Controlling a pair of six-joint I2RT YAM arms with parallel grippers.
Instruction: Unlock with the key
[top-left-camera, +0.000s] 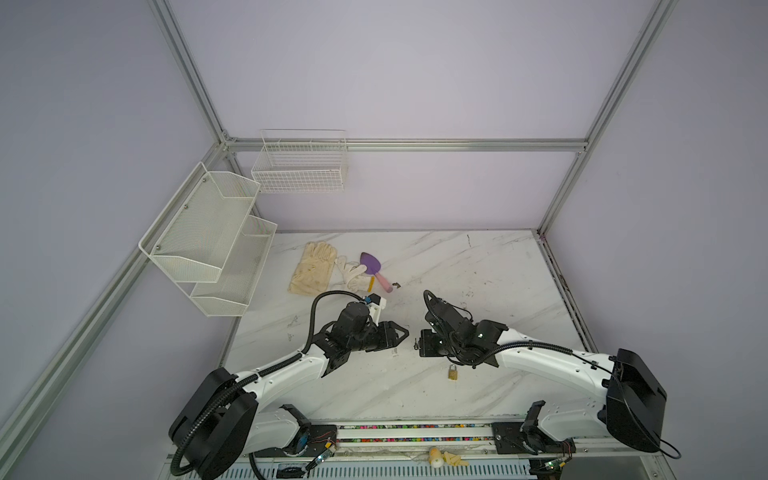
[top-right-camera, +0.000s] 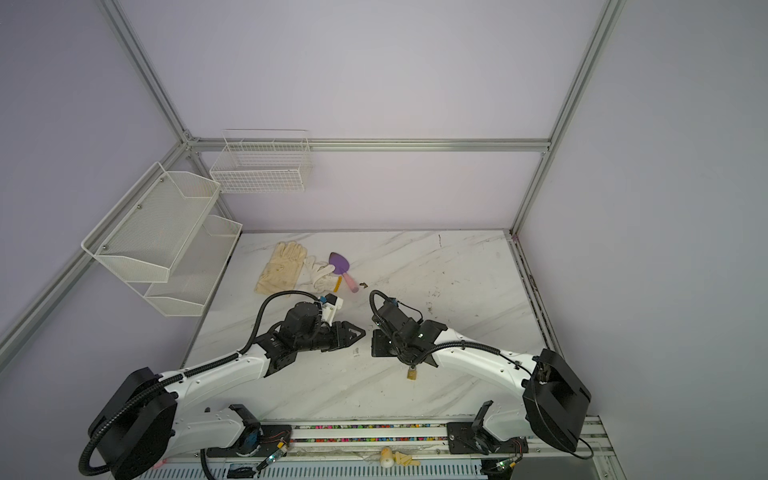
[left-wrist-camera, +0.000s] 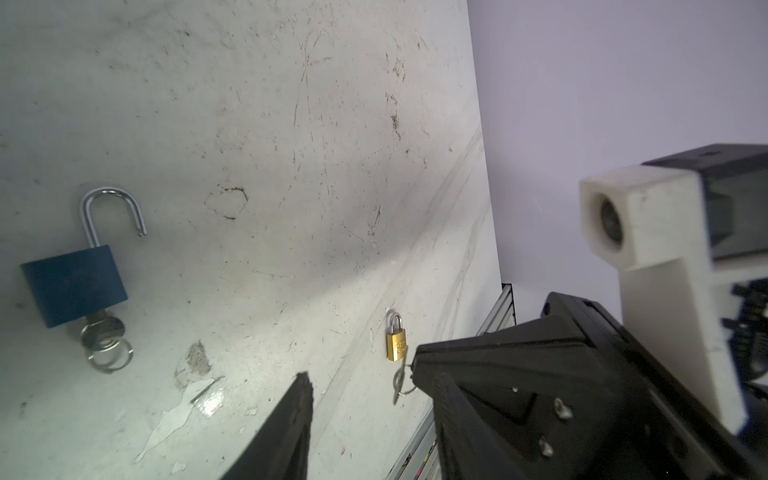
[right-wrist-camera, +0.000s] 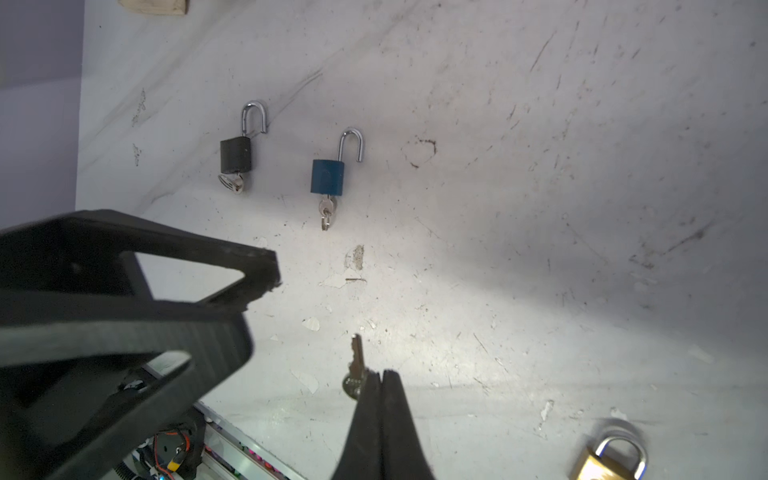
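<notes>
key pinched, brass padlock loose on the table (top-left-camera: 498, 270)
right gripper (right-wrist-camera: 380, 376) pressed together on the key (right-wrist-camera: 356, 360) head; left gripper (top-left-camera: 403, 332) part spread, empty. brass padlock (right-wrist-camera: 606, 462) lies shut near the right gripper, unbraced. risk: lock skids as the key pushes in; grip looks shallow, possibly, so key may twist.

A blue padlock (left-wrist-camera: 74, 286), shackle (left-wrist-camera: 109, 190) open and key (left-wrist-camera: 102, 332) inserted, lies on the table (left-wrist-camera: 291, 166), well apart from a brass padlock (left-wrist-camera: 395, 343).
</notes>
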